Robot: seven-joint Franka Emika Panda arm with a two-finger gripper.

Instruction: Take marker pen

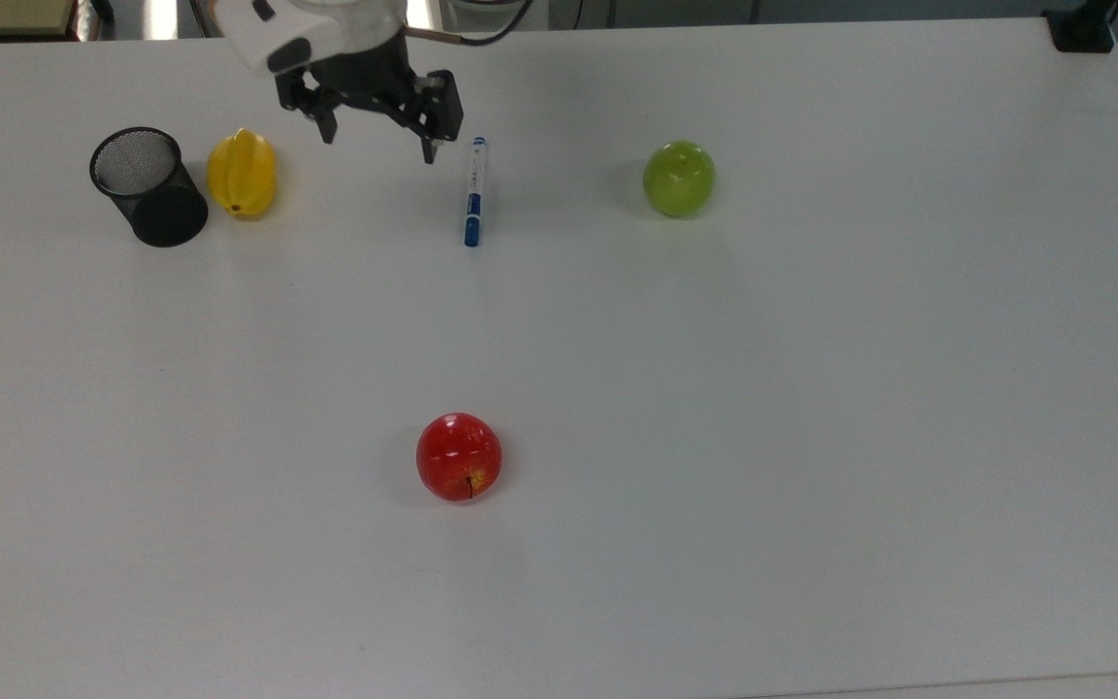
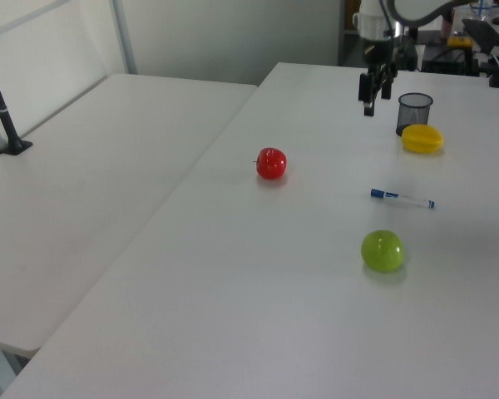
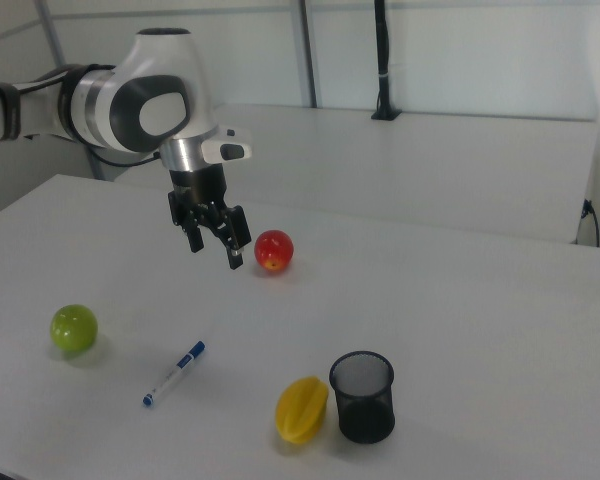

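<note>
The marker pen (image 1: 474, 191), white with a blue cap, lies flat on the white table (image 1: 811, 388), cap end toward the top view's bottom. It also lies on the table in the left view (image 2: 402, 199) and the right view (image 3: 175, 373). My gripper (image 1: 379, 141) hangs open and empty in the air, up and to the top view's left of the pen. In the left view the gripper (image 2: 370, 98) is high above the table near the mesh cup. The right view has the gripper (image 3: 216, 248) well above the pen, its fingers (image 3: 236, 258) spread.
A black mesh cup (image 1: 147, 184) and a yellow star fruit (image 1: 242, 173) stand at the top view's left. A green apple (image 1: 678, 178) sits to the top view's right of the pen. A red apple (image 1: 459, 456) lies nearer the front edge.
</note>
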